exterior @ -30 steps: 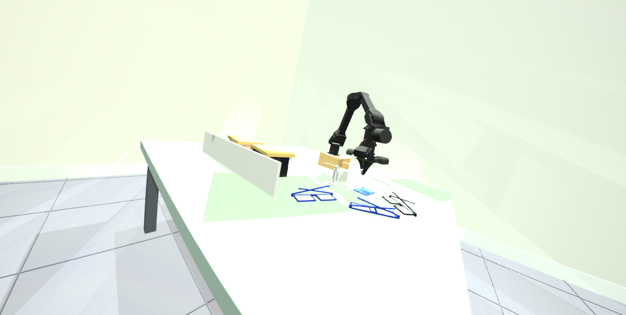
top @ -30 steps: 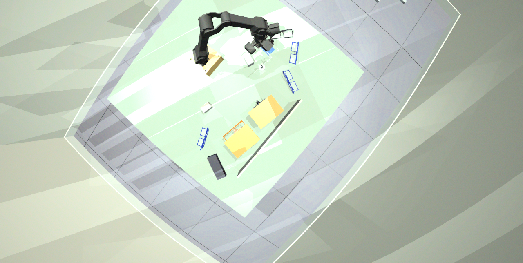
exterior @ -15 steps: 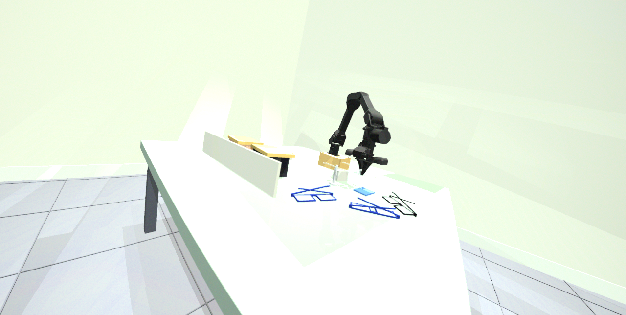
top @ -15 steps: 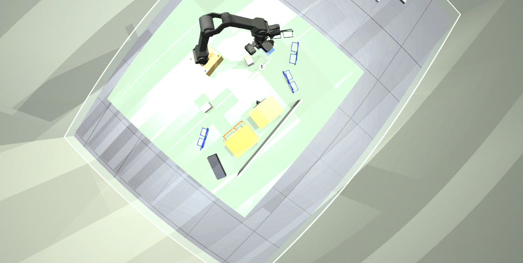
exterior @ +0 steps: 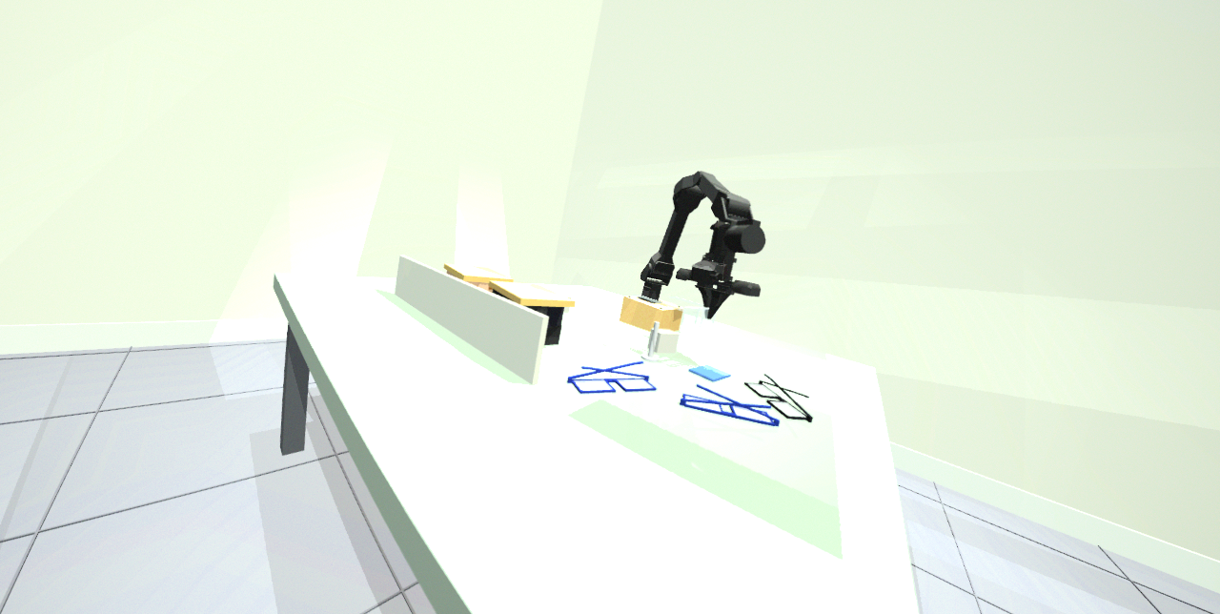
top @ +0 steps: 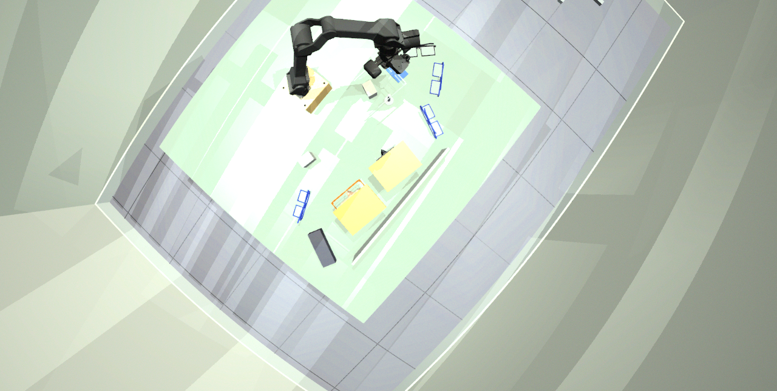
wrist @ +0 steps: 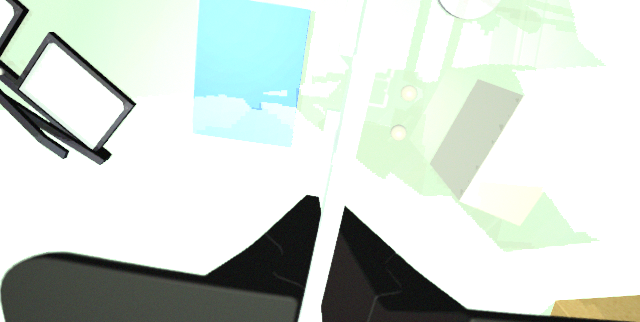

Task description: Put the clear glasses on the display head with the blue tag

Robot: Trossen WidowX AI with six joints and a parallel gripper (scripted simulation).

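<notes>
Since the fingers are closed on a thin, pale strip, judged to be part of the clear glasses (wrist: pixel 336 162), the pick-up looks done. From left of the wrist frame: black glasses (wrist: pixel 75 97) lying flat, the blue tag (wrist: pixel 250 62) at upper centre, the gripper (wrist: pixel 329 203) at lower centre, a grey block (wrist: pixel 475 137) at right. No head can be made out, so seating the glasses and letting go remain.

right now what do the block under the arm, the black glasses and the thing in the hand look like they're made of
The block under the arm looks like pale wood, matte tan, though no grain shows. The black glasses look like plastic: thin, flat, slightly glossy black rims. The hand is shut on the clear glasses, which read as see-through glass or acrylic: only a faint pale strip shows.
</notes>
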